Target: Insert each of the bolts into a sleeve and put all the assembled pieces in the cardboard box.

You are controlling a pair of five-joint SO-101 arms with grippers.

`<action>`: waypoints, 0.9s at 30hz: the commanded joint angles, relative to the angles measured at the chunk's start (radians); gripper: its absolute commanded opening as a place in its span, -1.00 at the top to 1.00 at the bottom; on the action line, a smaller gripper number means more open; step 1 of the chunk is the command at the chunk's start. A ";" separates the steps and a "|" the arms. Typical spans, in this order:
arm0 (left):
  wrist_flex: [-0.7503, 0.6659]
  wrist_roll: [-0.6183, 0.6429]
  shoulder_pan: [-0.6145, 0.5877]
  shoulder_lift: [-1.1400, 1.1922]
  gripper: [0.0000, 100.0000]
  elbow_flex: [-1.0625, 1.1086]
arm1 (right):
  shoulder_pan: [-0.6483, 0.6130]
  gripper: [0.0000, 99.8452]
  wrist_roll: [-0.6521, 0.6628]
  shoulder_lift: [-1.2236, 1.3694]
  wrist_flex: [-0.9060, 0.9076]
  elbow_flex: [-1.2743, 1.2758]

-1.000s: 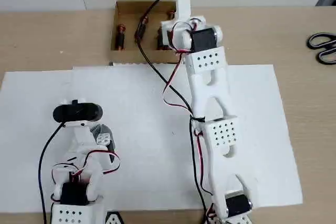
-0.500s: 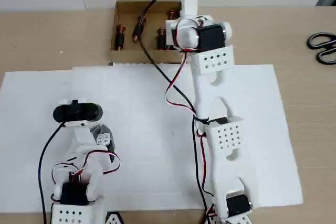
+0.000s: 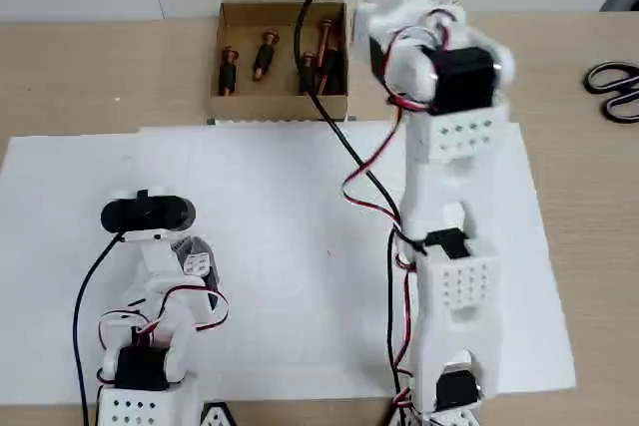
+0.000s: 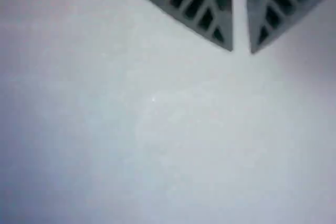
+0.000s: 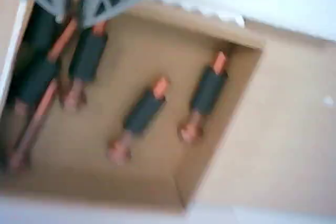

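The cardboard box (image 3: 285, 105) stands at the table's far side and holds several bolts set in dark sleeves, such as one assembled piece (image 3: 229, 69) at its left and another (image 3: 265, 53) beside it. From the right wrist view the box (image 5: 210, 145) lies below, with assembled pieces (image 5: 143, 113) (image 5: 208, 92) lying flat in it. My right gripper (image 5: 73, 19) hangs shut above the box's edge, nothing in it. Low at the near left, my left gripper (image 4: 241, 50) is shut over the white paper (image 4: 157, 129), also holding nothing; its grey fingers (image 3: 193, 252) point down.
A large white paper sheet (image 3: 280, 236) covers the table's middle. Scissors (image 3: 614, 87) lie at the far right. The right arm (image 3: 449, 197) stretches along the sheet's right part, and its black cable (image 3: 329, 117) crosses the box's front wall.
The right arm has risen and swung to the right, away from over the box, so all the pieces in the box show. The left arm has stayed still.
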 commanded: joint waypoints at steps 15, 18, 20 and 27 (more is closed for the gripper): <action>0.000 0.058 0.000 -0.005 0.99 -0.004 | 0.090 0.99 0.025 -0.906 -0.031 1.237; 0.000 0.091 -0.002 -0.005 0.99 -0.004 | 0.090 0.99 0.025 -1.018 -0.077 1.479; 0.002 0.095 -0.002 -0.005 0.99 -0.004 | 0.090 0.99 0.025 -1.099 -0.136 1.642; 0.000 0.095 0.000 -0.005 0.99 -0.004 | 0.090 0.99 0.031 -1.402 -0.412 2.211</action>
